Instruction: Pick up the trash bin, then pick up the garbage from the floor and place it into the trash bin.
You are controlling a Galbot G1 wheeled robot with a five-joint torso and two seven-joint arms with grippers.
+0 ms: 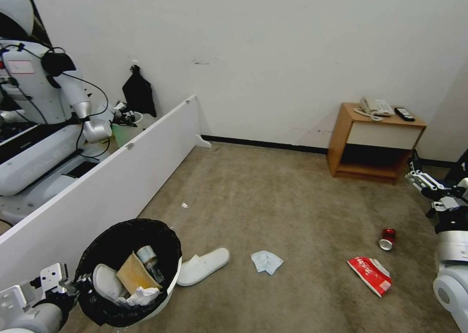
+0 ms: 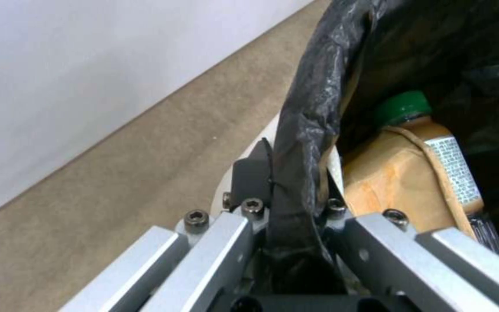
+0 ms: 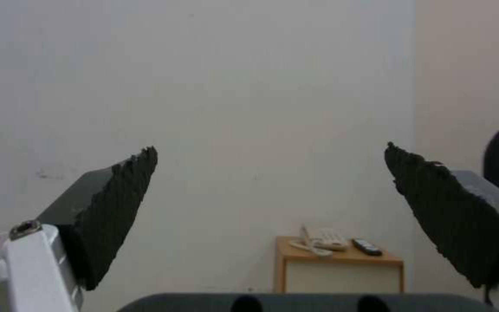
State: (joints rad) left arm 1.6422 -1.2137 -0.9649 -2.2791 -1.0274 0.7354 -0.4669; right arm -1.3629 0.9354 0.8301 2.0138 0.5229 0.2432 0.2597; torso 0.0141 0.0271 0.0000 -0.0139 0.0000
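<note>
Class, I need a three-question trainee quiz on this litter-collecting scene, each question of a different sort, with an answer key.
1. True or false: the left gripper is shut on the rim of the small round white plastic trash bin lined with a black bag.
2. Multiple choice: which item lies on the carpet nearest the bin? A) white slipper B) red can C) red snack packet
3. Fill in: the right gripper is held ____, holding nothing, and faces the wooden bedside cabinet.

Key
1. True; its fingers pinch the bag-covered rim.
2. A; the crumpled white tissue lies farther off.
3. open
</note>
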